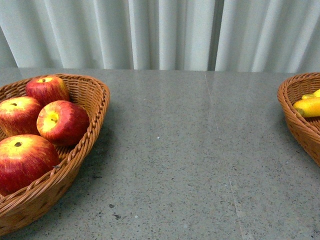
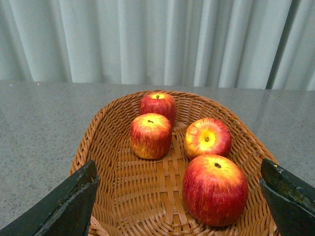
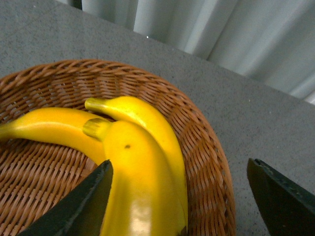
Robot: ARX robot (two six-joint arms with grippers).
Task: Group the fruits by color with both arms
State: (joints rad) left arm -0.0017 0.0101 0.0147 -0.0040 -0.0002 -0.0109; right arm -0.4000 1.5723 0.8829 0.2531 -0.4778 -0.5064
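Observation:
Several red apples with yellow patches lie in a wicker basket [image 1: 95, 107] at the left; the nearest apple [image 1: 22, 160] is the largest in view. My left gripper [image 2: 178, 169] hangs open just above this basket [image 2: 113, 132], with nothing between its spread fingers [image 2: 74, 196]. Yellow bananas [image 1: 309, 106] rest in a second basket [image 1: 295, 125] at the right edge. Open above that basket's rim [image 3: 206, 162] is my right gripper [image 3: 178, 167], over three bananas, the nearest one [image 3: 133, 187] beside its finger [image 3: 83, 206]. Neither arm shows in the front view.
Grey speckled tabletop [image 1: 185, 150] stretches between the two baskets. Pale pleated curtains [image 1: 165, 30] close off the far edge of the table.

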